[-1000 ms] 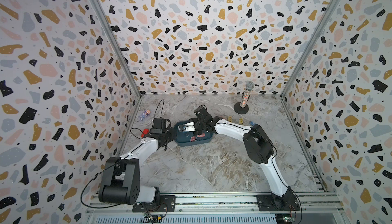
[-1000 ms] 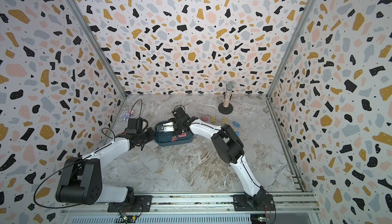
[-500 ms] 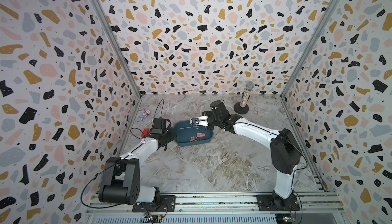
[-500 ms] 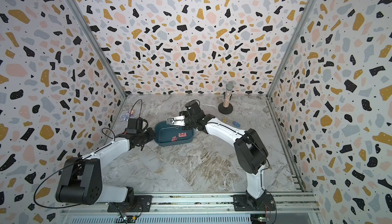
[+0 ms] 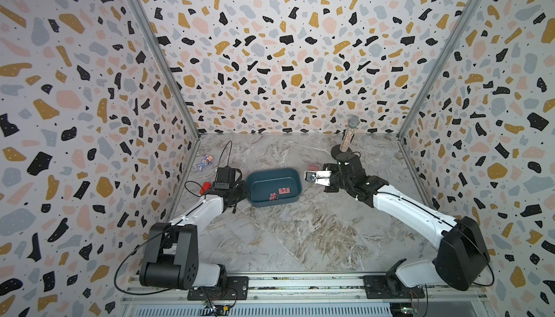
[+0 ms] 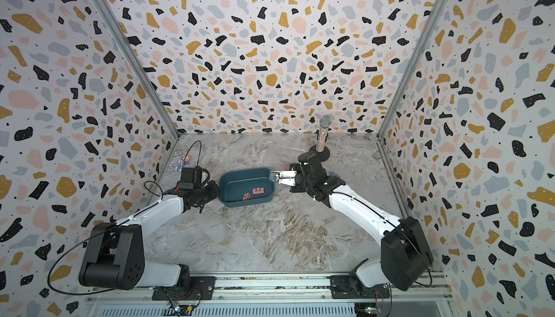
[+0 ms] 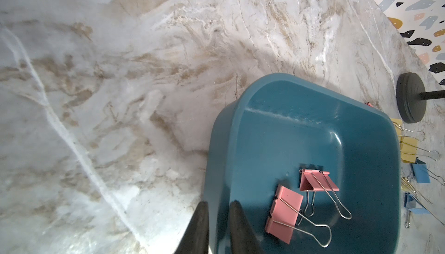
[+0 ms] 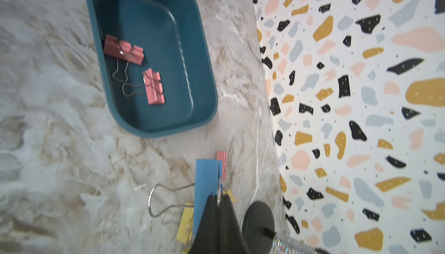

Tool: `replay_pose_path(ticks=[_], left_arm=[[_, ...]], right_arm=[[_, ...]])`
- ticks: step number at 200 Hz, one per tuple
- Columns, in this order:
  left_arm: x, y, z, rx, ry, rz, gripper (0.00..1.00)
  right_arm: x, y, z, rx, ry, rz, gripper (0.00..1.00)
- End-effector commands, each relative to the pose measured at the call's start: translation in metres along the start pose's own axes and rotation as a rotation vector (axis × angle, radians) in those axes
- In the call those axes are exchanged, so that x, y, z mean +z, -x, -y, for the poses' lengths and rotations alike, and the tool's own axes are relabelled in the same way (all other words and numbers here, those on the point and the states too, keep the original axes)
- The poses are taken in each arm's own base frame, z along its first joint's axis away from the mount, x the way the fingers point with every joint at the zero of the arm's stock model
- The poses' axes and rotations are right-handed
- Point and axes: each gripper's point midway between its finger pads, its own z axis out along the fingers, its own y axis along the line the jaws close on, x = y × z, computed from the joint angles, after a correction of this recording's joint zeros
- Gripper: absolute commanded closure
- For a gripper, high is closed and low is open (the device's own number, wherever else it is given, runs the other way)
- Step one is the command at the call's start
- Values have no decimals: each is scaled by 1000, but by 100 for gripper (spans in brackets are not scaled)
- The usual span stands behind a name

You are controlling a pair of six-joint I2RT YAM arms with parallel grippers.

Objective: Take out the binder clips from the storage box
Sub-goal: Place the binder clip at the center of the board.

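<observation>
The left gripper [image 7: 219, 203] is clamped on the left end wall of the dark teal storage box [image 5: 271, 202], one black finger inside the rim and one outside. The box sits on the marble-patterned tabletop [image 5: 300, 234]. The right gripper [image 8: 218, 197], its jaws pressed together, holds a blue binder clip [image 8: 206, 185] just off the box's right end, one silver wire loop of the clip jutting out to the side.

Inside the box, a pink binder clip [image 7: 284, 213] lies flat beside a second pink clip [image 7: 313, 180], both toward the near wall with their wire handles splayed across the floor. A third pink clip [image 5: 312, 167] lies on the table beyond the right gripper. Yellow binder clips [image 7: 409, 149] and loose blue clips [image 7: 421, 173] are scattered past the box's right end, near the round black base of an upright glitter-covered microphone [image 5: 350, 133]. A red block [image 5: 205, 187] and a small purple toy figure [image 5: 205, 162] sit by the left wall, behind the left arm.
</observation>
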Motion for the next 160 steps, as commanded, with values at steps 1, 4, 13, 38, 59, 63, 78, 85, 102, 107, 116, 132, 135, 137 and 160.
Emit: replay_pose_path(ticks=[1, 4, 13, 38, 59, 63, 78, 85, 102, 107, 116, 132, 135, 137, 160], left_arm=[[-3, -1, -1, -1, -7, 15, 80], [-3, -1, 0, -1, -10, 14, 80], [-3, -1, 0, -2, -12, 15, 80], [-1, -1, 2, -6, -27, 13, 80], [-2, -1, 4, -5, -36, 10, 80], [-1, -1, 4, -5, -36, 10, 79], [-2, -2, 3, -6, -35, 11, 80], [-2, -2, 4, -6, -37, 13, 80], [-2, -2, 3, -7, -33, 16, 79], [-1, -2, 2, -8, -32, 15, 79], [-1, -2, 2, -8, -32, 14, 79], [0, -2, 2, -8, -31, 13, 79], [0, -3, 2, -8, -31, 13, 79], [0, -3, 1, -8, -31, 13, 79], [2, -2, 2, -9, -35, 17, 79]], right_arm=[[-29, -26, -7, 17, -16, -77, 100], [-33, -30, -8, 22, -20, -84, 100], [-41, -40, -12, 33, -30, -106, 100], [-54, -69, -35, 53, -22, -191, 100], [-59, -86, -51, 76, -21, -230, 100], [-60, -88, -52, 82, -27, -233, 100], [-62, -97, -56, 96, -33, -257, 100], [-62, -100, -57, 101, -32, -265, 100], [-60, -106, -58, 106, -29, -283, 100], [-59, -107, -58, 109, -27, -284, 100], [-56, -110, -58, 116, -23, -287, 100], [-51, -115, -60, 117, -19, -295, 100], [-50, -117, -61, 117, -17, -298, 100], [-49, -117, -61, 118, -17, -299, 100], [-38, -129, -64, 130, -13, -326, 100]])
